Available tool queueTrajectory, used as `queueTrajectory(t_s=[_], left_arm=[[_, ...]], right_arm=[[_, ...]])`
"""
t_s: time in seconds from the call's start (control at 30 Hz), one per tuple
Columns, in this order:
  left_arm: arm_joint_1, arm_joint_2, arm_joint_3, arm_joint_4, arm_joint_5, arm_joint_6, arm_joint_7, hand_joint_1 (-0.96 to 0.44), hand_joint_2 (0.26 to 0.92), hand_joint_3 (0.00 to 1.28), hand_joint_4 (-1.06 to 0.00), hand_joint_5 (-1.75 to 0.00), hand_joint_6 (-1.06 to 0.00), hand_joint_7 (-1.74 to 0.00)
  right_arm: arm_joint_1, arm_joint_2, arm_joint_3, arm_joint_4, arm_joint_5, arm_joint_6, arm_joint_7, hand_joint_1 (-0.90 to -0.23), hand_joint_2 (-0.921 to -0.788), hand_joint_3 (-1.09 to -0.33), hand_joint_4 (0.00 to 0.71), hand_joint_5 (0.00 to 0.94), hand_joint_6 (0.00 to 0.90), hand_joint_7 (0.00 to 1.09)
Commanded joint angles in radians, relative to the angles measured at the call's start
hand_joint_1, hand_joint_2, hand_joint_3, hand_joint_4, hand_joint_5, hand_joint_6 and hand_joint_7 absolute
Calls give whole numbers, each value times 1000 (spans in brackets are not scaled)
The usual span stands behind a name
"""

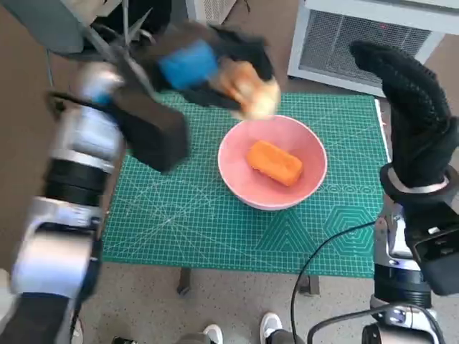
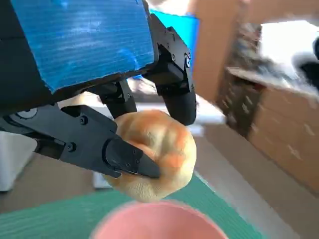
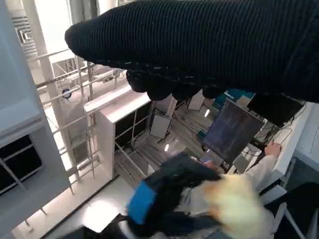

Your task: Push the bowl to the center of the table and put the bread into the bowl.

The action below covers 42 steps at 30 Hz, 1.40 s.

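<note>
At the near edge of the head view, a person's white shoes (image 1: 240,328) stand on the floor beside a black cable (image 1: 323,258) that runs up toward the right arm. The surface carries a green cutting mat (image 1: 179,215), and on it the pink bowl (image 1: 252,188) sits roughly at the middle, a little right of the mat's centre. An orange loaf-shaped piece (image 1: 275,162) lies inside the bowl.

To the right, the right hand (image 1: 412,115) is raised above the mat's right edge, well clear of the bowl; it holds nothing, and its gloved fingers look loosely extended.

Just beyond the bowl's far-left rim, the left hand (image 1: 197,68) grips a round pale bread roll (image 1: 251,89) between its black fingers (image 2: 124,154) and a thumb-side digit, as the left wrist view shows plainly, with the bowl's pink rim directly under the roll. The hand and roll are blurred in the head view. Farther back, a white grilled appliance (image 1: 358,43) stands on the floor.

The push step appears done, judging by where the bowl lies, and the placing step seems to be in hand. The next move likely calls for carrying the roll slightly nearer and rightward over the bowl's open space, beside the orange piece, lowering it, then spreading the fingers to release without nudging the rim.
</note>
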Motion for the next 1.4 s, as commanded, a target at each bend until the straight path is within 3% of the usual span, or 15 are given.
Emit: queueTrajectory(t_s=[0.03, 0.3, 0.37, 0.4, 0.47, 0.53, 0.6, 0.67, 0.73, 0.93, 1.1, 1.4], left_arm=[[12, -39, -68, 78, 84, -15, 50, 1, 920, 69, -640, -1138, -668, -1200], [11, -100, -143, 209, 154, 22, 49, 0, 921, 136, -575, -1238, -582, -1257], [14, -114, -162, 230, 165, 56, 12, 0, 921, 230, -444, -1348, -501, -1361], [15, -119, -170, 238, 169, 70, -5, -8, 904, 230, -386, -1211, -442, -1248], [18, -127, -192, 246, 179, 105, -58, -38, 891, 159, -326, -597, -368, -767], [18, -133, -205, 247, 183, 143, -105, -64, 898, 96, -294, -308, -353, -522], [18, -138, -205, 241, 178, 178, -145, -113, 899, 46, -236, -126, -333, -331], [21, -139, -198, 229, 165, 199, -178, -161, 899, 28, -196, -64, -313, -250], [30, -133, -185, 212, 150, 203, -193, -202, 900, 18, -166, -33, -296, -202], [71, -101, -131, 162, 103, 127, -134, -345, 909, 10, -89, -3, -240, -123], [77, -87, -27, 143, -30, 67, -158, -452, 919, 16, -61, -1, -206, -95], [86, -68, 181, 59, -301, -36, -181, -515, 921, 68, -143, -40, -269, -123]], right_arm=[[14, 9, 9, -5, -7, 14, -7, -605, -921, -746, 295, 1, 1, 613], [20, -1, 6, -5, 7, 17, 4, -610, -921, -745, 295, 0, 1, 613], [22, -4, 5, -8, 9, 17, 6, -610, -921, -745, 295, 0, 1, 613], [24, -5, 4, -9, 10, 17, 7, -610, -921, -745, 295, 0, 1, 613], [27, -8, 3, -17, 12, 20, 7, -607, -921, -745, 295, 0, 1, 613], [31, -9, 3, -25, 12, 23, 5, -605, -921, -745, 295, 0, 1, 613], [36, -10, 3, -32, 12, 26, 4, -601, -921, -746, 295, 0, 1, 613], [37, -10, 2, -36, 12, 27, 3, -599, -921, -746, 295, 0, 1, 613], [38, -9, 2, -39, 9, 28, 1, -597, -921, -747, 295, 0, 1, 613], [34, -10, 0, -41, 2, 30, -3, -591, -921, -747, 295, 0, 1, 612], [28, -12, -3, -40, -2, 32, -6, -586, -921, -747, 295, 0, 1, 612], [14, -12, -4, -49, -14, 43, -17, -583, -921, -747, 296, 1, 3, 610]])
